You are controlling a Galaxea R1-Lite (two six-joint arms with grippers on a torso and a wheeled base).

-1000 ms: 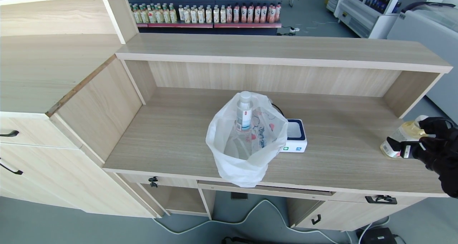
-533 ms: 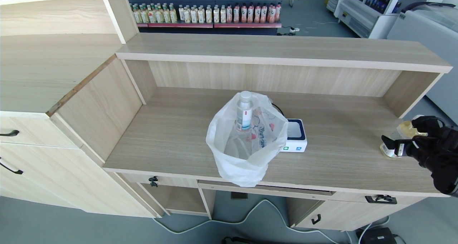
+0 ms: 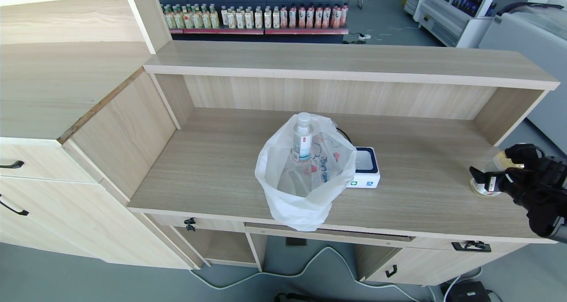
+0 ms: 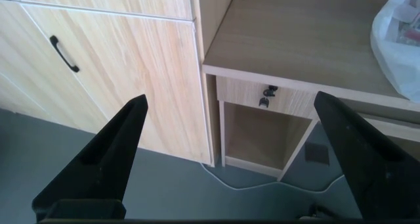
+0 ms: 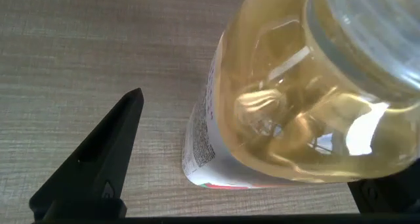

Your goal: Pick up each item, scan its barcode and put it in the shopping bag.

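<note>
A clear bottle of yellow liquid (image 3: pixel 480 188) stands near the counter's right end, and my right gripper (image 3: pixel 492 165) is open around it. In the right wrist view the bottle (image 5: pixel 275 112) sits between the fingers of this gripper (image 5: pixel 262 145), with a gap left to one finger (image 5: pixel 98 165). A white shopping bag (image 3: pixel 305 182) stands open mid-counter, holding a clear water bottle (image 3: pixel 302 138). The white barcode scanner (image 3: pixel 366 168) lies just right of the bag. My left gripper (image 4: pixel 230 100) hangs open and holds nothing, off the counter's front left corner, with the bag's edge (image 4: pixel 397 43) beyond it.
The counter (image 3: pixel 425 160) is a recessed wooden shelf with a raised back ledge (image 3: pixel 345 58) and side walls. Drawers and a cabinet (image 4: pixel 111 66) sit below. A cable (image 3: pixel 310 266) trails on the floor. Shelves of bottles (image 3: pixel 257 16) stand far behind.
My right gripper has moved in toward the yellow bottle and now straddles it, hiding more of it. The bag, scanner and water bottle are unchanged.
</note>
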